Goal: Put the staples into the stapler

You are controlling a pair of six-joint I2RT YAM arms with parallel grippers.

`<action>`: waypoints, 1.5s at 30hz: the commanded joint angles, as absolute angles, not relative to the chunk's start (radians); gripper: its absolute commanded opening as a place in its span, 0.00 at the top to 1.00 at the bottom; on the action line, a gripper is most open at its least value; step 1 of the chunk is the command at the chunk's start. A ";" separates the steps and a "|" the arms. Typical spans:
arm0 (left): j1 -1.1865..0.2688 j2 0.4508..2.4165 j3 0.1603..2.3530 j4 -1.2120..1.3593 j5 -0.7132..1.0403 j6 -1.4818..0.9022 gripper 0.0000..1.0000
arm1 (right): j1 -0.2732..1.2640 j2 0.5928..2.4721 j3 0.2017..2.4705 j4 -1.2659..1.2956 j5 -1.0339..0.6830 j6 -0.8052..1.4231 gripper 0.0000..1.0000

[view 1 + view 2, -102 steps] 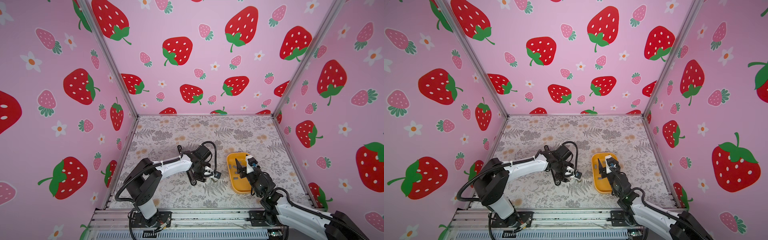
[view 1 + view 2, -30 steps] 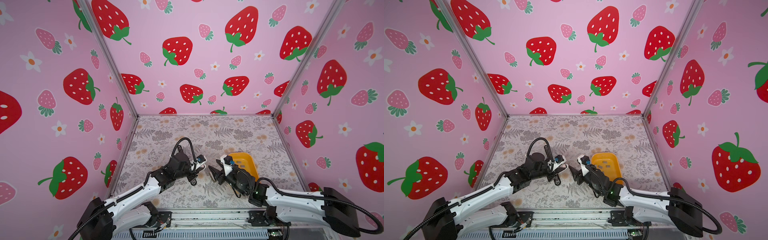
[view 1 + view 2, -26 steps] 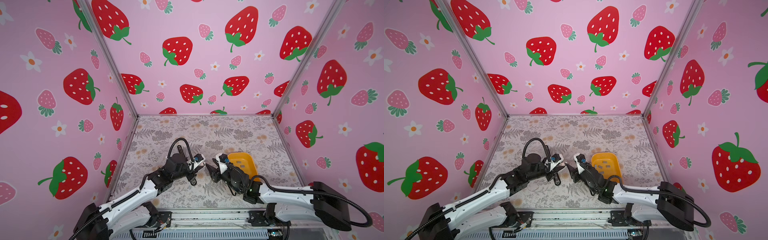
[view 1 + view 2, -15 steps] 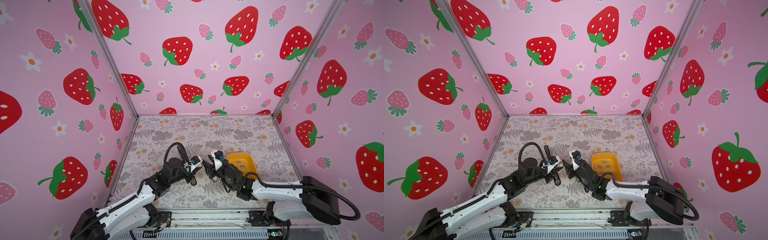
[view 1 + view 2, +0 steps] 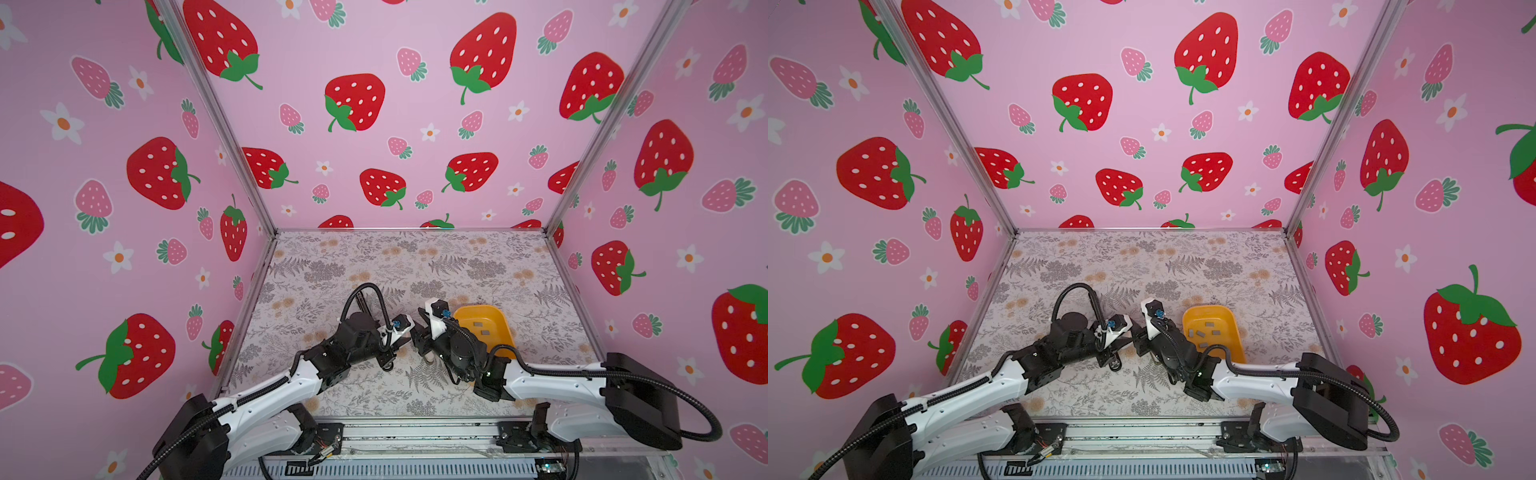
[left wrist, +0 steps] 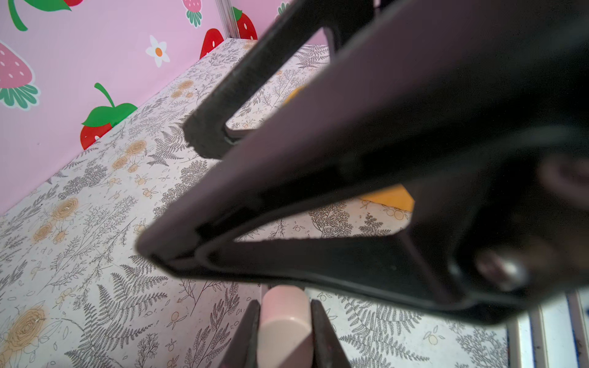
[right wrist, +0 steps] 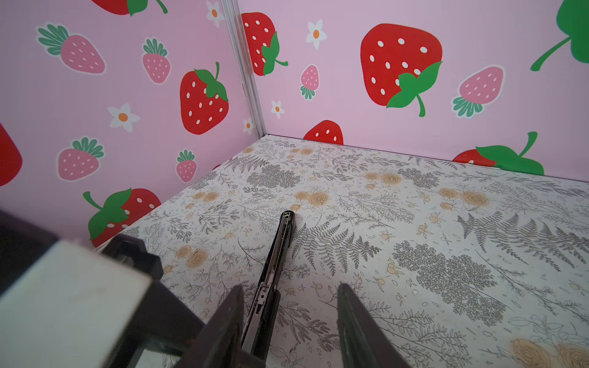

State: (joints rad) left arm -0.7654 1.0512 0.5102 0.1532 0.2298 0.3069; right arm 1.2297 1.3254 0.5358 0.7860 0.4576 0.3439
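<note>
Easy to collide here: with the left gripper (image 6: 284,304) and the right gripper (image 7: 288,286) nose to nose above mid-table in both top views, could knock the stapler (image 7: 273,264) out of line, or twist it in the grip, through any sideways push from the right. Could also close the right fingers (image 7: 350,318) off-centre on that black length, lying close beside one finger and well clear of the other, and so lever it round instead of steadying it. Cannot load yet in any case: holding no strip on the right as far as can be seen, so probably needs a trip back to the tray (image 5: 1237,332), at the risk of dragging the forearm across its near rim. On the left, clamped narrow on a pale pink end (image 6: 283,325), judged to be part of the stapler; on the right, standing part-open with nothing gripped. As for the staples (image 5: 1200,333): lying loose as small grey strips inside the yellow tray, right of both grippers, apart from the right fingers and farther from the left ones, with none visible on the stapler.
</note>
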 commanded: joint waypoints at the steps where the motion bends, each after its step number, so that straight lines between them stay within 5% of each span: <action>1: -0.775 1.046 0.551 0.163 0.249 0.336 1.00 | 1.235 1.316 0.531 0.819 0.477 0.363 0.51; 19: -0.790 1.034 0.533 0.168 0.223 0.357 1.00 | 1.235 1.369 0.550 0.829 0.479 0.383 0.52; 29: -0.792 0.984 0.499 0.190 0.193 0.349 1.00 | 1.235 1.358 0.482 0.862 0.581 0.460 0.60; 45: -0.794 0.934 0.476 0.254 0.164 0.330 1.00 | 1.236 1.433 0.519 0.863 0.503 0.449 0.61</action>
